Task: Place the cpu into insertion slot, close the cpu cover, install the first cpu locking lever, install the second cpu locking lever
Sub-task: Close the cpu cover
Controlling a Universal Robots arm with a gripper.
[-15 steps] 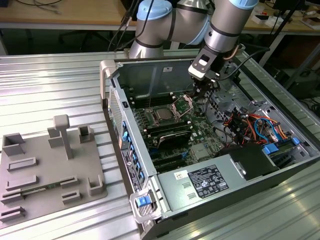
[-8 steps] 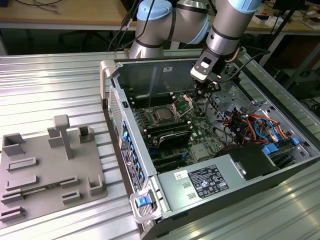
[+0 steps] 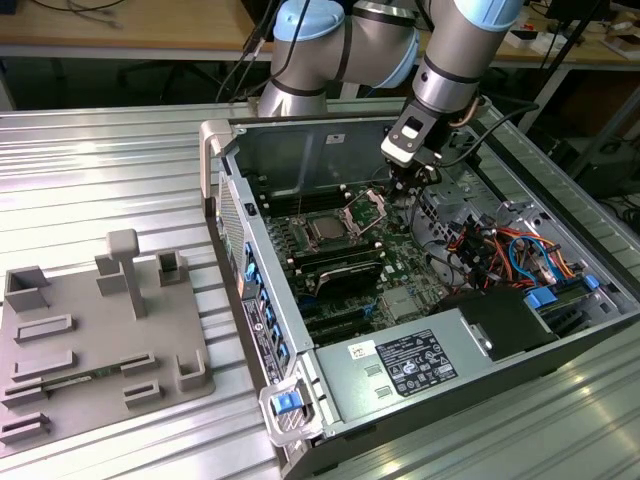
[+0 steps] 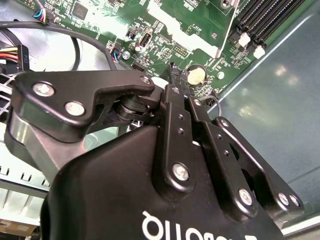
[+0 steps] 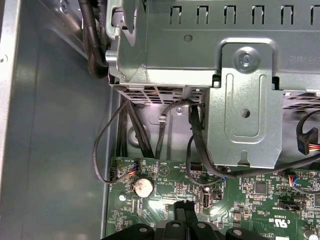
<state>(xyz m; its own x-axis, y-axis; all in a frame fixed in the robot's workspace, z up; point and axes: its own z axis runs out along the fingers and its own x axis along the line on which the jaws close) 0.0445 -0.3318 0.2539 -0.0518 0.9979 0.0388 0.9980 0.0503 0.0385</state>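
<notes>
One open computer case (image 3: 300, 150) and one grey tray (image 3: 100, 335) sit on a ribbed metal table (image 3: 100, 170). The gripper (image 3: 405, 188) has its fingers (image 5: 181, 212) pressed together; one cpu (image 3: 325, 228) lies socketed near them, beyond one raised cpu cover (image 3: 366, 208).

The silver-and-pale-blue jointed robot arm (image 3: 440, 60) descends from the top of the exterior view, wrist pitched steeply downward. The black two-finger hand (image 3: 405, 188) points down. In the first wrist view its fingertips (image 5: 180, 212) are pressed together.
</notes>
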